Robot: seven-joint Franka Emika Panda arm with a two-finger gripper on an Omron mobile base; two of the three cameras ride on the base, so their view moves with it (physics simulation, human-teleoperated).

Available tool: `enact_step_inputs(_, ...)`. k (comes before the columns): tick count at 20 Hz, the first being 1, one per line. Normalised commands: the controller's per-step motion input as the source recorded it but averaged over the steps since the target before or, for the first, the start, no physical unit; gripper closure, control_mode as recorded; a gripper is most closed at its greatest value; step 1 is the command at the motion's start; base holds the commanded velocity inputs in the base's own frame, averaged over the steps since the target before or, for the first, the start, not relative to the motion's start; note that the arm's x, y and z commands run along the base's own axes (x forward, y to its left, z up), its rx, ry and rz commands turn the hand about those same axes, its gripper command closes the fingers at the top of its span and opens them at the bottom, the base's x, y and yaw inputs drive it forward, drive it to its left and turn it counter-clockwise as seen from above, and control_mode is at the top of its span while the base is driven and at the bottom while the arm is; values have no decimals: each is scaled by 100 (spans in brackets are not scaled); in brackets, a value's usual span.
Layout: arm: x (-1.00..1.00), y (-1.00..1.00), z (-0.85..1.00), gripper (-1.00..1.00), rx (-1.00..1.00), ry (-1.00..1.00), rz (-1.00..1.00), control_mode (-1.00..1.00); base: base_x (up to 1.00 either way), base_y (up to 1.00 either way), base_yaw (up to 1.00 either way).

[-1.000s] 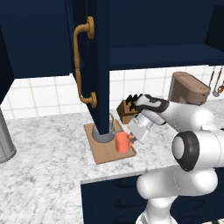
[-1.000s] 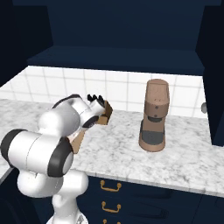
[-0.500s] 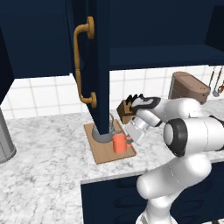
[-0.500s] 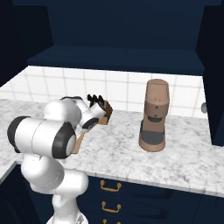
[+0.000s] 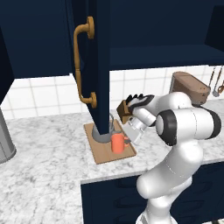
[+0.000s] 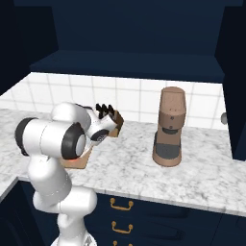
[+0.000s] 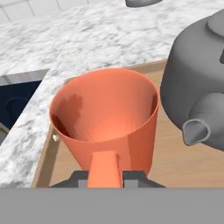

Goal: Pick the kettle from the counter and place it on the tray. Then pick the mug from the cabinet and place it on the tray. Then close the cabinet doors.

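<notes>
Marbled stone counter (image 5: pixel 48 162) runs beneath a dark navy cabinet (image 5: pixel 144 30), one of whose cabinet doors (image 5: pixel 94 61) hangs open over the work area, its brass handle (image 5: pixel 81 65) facing the room. On the counter lies one wooden tray (image 5: pixel 105 151), and it carries one grey kettle (image 7: pixel 199 92), whose lower part shows behind the door's bottom edge in the left base view. One orange-red mug (image 5: pixel 117 142) stands upright on the tray just beside the kettle, whose spout points toward the mug. One gripper (image 7: pixel 105 177) is at the mug, its jaws drawn narrow around the mug's handle (image 7: pixel 104 168), as the hand view shows; whether the mug's base already rests fully on the wood cannot be told. By my reading, the kettle step is complete and the mug step is at its end, with only release outstanding; closing the doors remains entirely to do. A second door (image 6: pixel 235 91) appears at the far right of the right base view, also swung out. Other items, each counted once: a brown coffee machine (image 6: pixel 169 127), a knife block (image 6: pixel 109 120) behind the arm, and a large grey cylinder (image 5: pixel 5 140) at the left edge.
</notes>
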Motion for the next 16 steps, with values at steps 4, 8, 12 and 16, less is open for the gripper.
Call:
enact_step_inputs(4,14,10,-28,100,0,0,0,-100,0,0,0)
enact_step_inputs(8,5,18,-31,100,0,0,0,-100,0,0,0)
enact_step_inputs(12,0,19,-33,-100,0,0,0,-100,0,0,0)
enact_step_inputs(16,-1,8,-13,-100,0,-1,0,-100,0,0,0)
